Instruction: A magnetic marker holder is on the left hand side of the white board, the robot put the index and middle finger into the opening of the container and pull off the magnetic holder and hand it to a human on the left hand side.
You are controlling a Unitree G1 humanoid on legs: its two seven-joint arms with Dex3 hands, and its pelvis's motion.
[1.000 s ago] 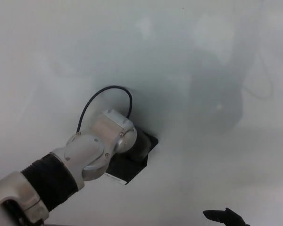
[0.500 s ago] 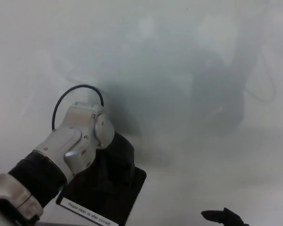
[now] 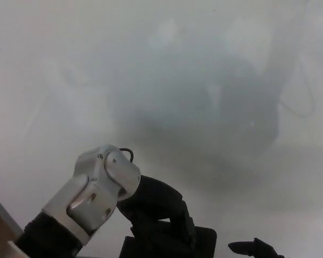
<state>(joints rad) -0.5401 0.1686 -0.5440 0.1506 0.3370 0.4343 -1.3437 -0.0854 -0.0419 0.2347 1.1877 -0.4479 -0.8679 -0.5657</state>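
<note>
Gripping the black magnetic holder point(image 3: 202, 242) down at the bottom edge, the left hand point(image 3: 159, 209) has its fingers curled into it — holder sits off the whiteboard point(image 3: 167, 80), partly cut off by the frame. Right hand point(image 3: 255, 248) just peeks in bottom right — can't tell how its fingers are set.

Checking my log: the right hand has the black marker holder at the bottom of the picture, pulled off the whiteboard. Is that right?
Not quite: the head view shows the left hand on the black marker holder, low and off the whiteboard. Only the right hand tip shows, away from it.
</note>
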